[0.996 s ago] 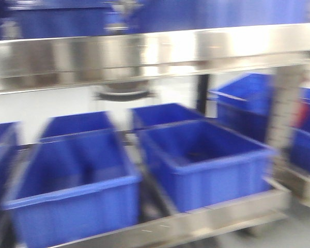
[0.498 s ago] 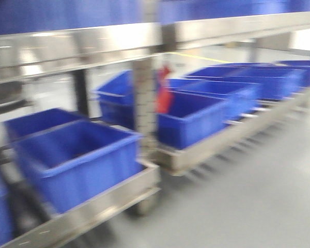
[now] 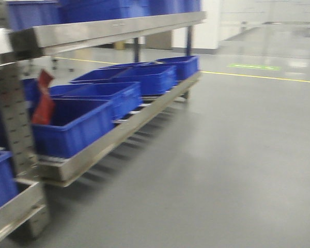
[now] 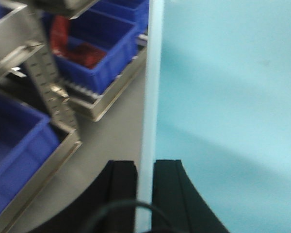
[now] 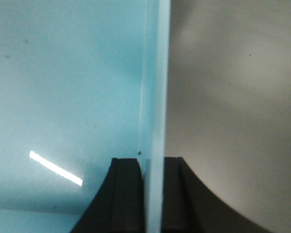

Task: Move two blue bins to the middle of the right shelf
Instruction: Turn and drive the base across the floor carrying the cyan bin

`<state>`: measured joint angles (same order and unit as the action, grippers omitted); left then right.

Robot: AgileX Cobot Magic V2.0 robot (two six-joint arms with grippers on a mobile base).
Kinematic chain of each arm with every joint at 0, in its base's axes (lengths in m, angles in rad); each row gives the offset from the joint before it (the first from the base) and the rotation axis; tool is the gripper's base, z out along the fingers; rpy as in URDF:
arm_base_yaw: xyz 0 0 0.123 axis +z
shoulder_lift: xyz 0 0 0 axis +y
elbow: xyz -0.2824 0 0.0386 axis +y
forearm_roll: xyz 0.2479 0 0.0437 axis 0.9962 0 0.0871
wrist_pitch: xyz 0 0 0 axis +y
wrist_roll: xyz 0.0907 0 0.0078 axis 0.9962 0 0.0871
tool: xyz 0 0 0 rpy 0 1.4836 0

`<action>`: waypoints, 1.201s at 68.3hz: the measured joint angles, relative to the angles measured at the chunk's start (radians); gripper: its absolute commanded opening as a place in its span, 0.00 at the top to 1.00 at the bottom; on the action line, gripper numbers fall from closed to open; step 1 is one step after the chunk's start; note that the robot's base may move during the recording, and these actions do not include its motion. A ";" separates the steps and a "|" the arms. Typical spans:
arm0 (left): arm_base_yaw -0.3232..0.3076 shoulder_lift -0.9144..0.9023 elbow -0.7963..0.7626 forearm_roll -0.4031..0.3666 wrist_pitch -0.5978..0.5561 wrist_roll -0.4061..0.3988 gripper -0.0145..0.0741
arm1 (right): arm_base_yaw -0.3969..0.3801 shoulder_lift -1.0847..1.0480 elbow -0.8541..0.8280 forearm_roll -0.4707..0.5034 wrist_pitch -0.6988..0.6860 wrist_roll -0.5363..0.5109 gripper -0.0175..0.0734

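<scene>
Shelf (image 3: pixel 108 28) shifted left; both jaws pinch bin walls (image 4: pixel 149 97)

No legible text or labels

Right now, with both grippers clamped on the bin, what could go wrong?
1. The left gripper and right gripper each pinch only a thin wall of the bin; it may slip or twist if the arms drift apart.
2. The shelf post stands close on the left; the bin could clip it.
3. The front view is blurred, so judging clearance is unreliable.
</scene>
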<state>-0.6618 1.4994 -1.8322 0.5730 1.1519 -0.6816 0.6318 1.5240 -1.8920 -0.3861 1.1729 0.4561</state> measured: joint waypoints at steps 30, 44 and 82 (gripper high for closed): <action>0.000 0.000 0.000 0.000 0.000 0.000 0.96 | 0.000 0.000 0.000 0.000 0.000 0.000 0.99; 0.000 0.000 0.000 0.000 0.000 0.000 0.96 | 0.000 0.000 0.000 0.000 0.000 0.000 0.99; 0.000 0.000 0.000 0.000 0.000 0.000 0.96 | 0.000 0.000 0.000 -0.002 0.006 0.000 0.99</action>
<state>-0.6618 1.4994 -1.8322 0.5730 1.1519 -0.6816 0.6318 1.5240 -1.8920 -0.3878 1.1787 0.4561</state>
